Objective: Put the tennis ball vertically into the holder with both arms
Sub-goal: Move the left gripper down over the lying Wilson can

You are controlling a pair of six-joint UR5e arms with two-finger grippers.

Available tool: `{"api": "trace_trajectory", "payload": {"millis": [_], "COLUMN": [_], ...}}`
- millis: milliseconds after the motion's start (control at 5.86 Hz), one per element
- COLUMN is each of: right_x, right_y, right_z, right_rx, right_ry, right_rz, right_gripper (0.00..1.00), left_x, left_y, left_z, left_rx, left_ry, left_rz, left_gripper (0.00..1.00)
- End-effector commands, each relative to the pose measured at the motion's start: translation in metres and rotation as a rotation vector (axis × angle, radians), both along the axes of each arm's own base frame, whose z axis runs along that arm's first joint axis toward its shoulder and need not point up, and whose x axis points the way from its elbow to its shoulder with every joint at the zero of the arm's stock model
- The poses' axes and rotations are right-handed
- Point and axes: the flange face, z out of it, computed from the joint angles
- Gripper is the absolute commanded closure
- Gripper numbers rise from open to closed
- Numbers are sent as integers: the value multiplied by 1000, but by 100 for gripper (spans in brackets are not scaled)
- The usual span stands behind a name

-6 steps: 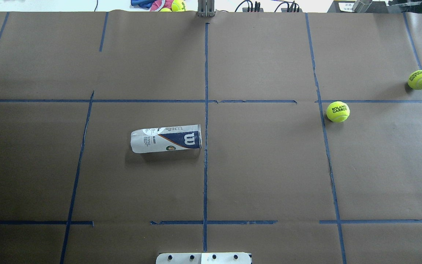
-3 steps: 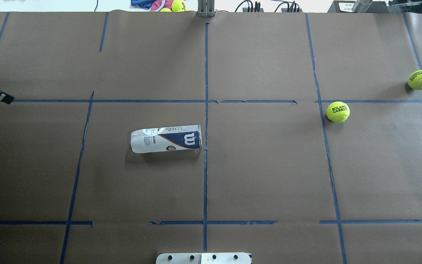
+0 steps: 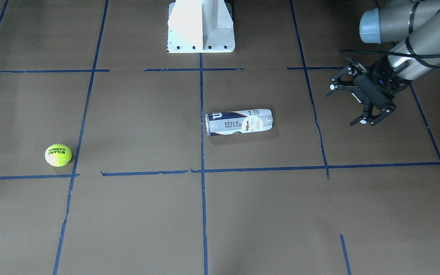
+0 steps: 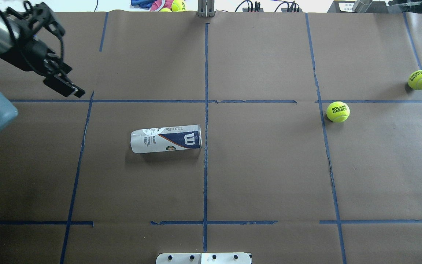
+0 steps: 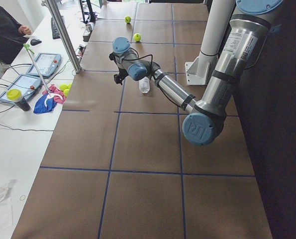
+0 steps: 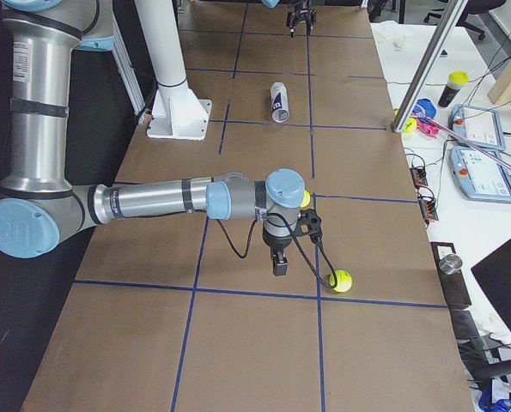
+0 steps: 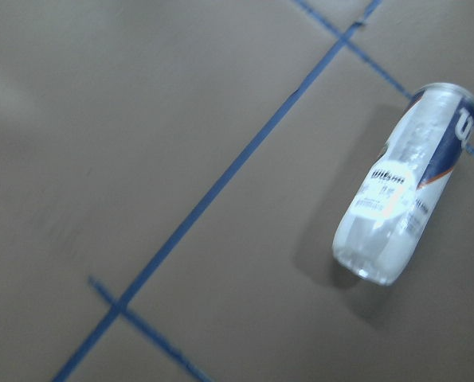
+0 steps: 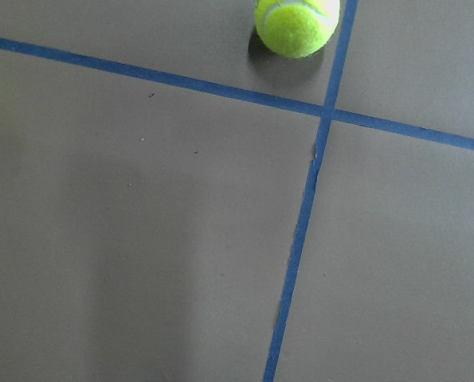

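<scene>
Front-facing view: a brown paper-covered tabletop [image 3: 136, 114] was divided into squares by blue tape lines [image 3: 202, 198]. Near its middle, a clear plastic cylindrical holder [image 3: 239, 122] with a navy and white Wilson label lay on its side, one end just beside the centre tape line. A small fuzzy neon yellow-green tennis ball [image 3: 58, 155] with black ROLAND GARROS lettering rested well apart from it, on the robot's right side, just beside a tape line. The grey jointed left arm [image 3: 414, 34] reached in, and its black left tool [image 3: 345, 107] hung over the tabletop with fingers spread wide and nothing between them, well apart from the holder. A white pedestal base [image 3: 201, 26] stood at the top edge.

Overhead view: the holder lay on the robot's left of the centre line, its navy end at the line. A second tennis ball [image 4: 420, 79] sat farther right, near the tabletop's edge. The left tool was at the far left, wide open and empty.

Left side view: the left arm stretched out over the tabletop, its tool near the holder but not touching it.

Right side view: the grey right arm [image 6: 152, 199] extended across the tabletop, and the black right tool [image 6: 294, 247] pointed down to one side of the two balls. Whether its fingers were apart or together could not be told.

Left wrist view: the holder appeared blurred, lying on its side beside a tape line.

Right wrist view: one tennis ball sat at the top edge, just beside a tape crossing.
</scene>
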Motion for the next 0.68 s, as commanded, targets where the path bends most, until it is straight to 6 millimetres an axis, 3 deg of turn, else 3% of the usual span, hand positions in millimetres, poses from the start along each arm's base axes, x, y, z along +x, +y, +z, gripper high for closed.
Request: {"api": "trace_trajectory", "payload": {"millis": [0, 171, 512], "right_x": [-11, -16, -21], "right_y": [-8, -12, -14], "right_z": [-10, -14, -17], "right_rx": [23, 40, 65], "right_ry": [0, -2, -7], "right_rz": [-25, -32, -41], "right_gripper": [0, 0, 1], "left_x": [83, 126, 211], "left_y": [28, 41, 64], "left_z": [-70, -97, -113], "left_rx": [59, 120, 221], "left_ry": [2, -44, -195], "left_rz": [68, 57, 62], "left_gripper": [0, 0, 0]}}
